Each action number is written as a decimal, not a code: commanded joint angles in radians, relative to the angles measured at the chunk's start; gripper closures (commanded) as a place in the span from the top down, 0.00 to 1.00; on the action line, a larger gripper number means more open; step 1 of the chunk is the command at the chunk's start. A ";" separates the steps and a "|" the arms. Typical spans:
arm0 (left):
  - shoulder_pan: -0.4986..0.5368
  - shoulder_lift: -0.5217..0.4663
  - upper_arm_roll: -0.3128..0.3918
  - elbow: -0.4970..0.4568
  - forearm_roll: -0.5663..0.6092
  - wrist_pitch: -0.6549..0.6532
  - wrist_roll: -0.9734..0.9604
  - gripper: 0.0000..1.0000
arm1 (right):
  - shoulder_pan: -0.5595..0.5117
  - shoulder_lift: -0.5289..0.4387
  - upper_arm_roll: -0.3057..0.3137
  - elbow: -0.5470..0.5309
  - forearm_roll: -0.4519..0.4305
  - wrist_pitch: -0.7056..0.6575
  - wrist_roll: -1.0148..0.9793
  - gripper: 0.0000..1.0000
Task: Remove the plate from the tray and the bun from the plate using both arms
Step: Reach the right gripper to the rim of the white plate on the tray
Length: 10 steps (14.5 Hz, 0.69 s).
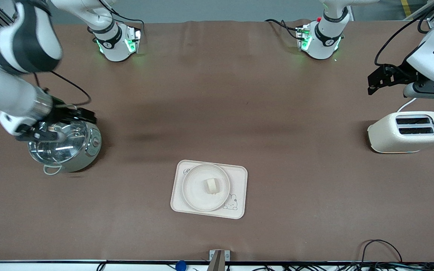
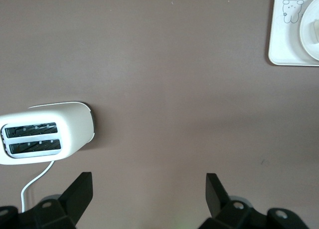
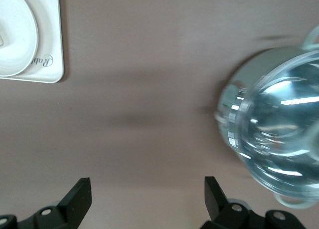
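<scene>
The round cream plate (image 1: 196, 192) lies on a rectangular cream tray (image 1: 239, 174) near the front edge of the table, midway between the arms. The small pale bun (image 1: 212, 185) sits on the plate's middle. My right gripper (image 1: 85, 114) hangs open and empty over the steel pot (image 1: 64, 148), toward the right arm's end. My left gripper (image 1: 370, 86) is open and empty in the air above the toaster (image 1: 407, 131). The left wrist view shows open fingers (image 2: 148, 178), the toaster (image 2: 45, 134) and the plate (image 2: 310, 42). The right wrist view shows open fingers (image 3: 147, 181) and the plate (image 3: 20, 44).
The tray carries a rabbit drawing (image 1: 231, 202) at one corner. The pot (image 3: 274, 139) has a glass lid and a small handle. A white cord (image 2: 35, 184) runs from the toaster. Brown tabletop (image 1: 217, 113) spreads between the tray and the arm bases.
</scene>
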 commanded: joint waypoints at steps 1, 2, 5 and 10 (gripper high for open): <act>0.007 0.011 0.000 0.029 -0.004 -0.005 0.001 1.00 | 0.087 0.126 -0.007 0.011 0.063 0.097 0.082 1.00; 0.007 0.011 0.003 0.029 -0.004 -0.005 0.001 1.00 | 0.107 0.181 -0.007 0.014 0.092 0.159 0.083 1.00; 0.010 0.011 0.006 0.027 -0.004 -0.005 0.006 1.00 | 0.159 0.356 -0.008 0.072 0.285 0.347 0.082 1.00; 0.008 0.020 0.006 0.030 -0.006 -0.005 0.003 1.00 | 0.228 0.577 -0.007 0.288 0.350 0.491 0.171 1.00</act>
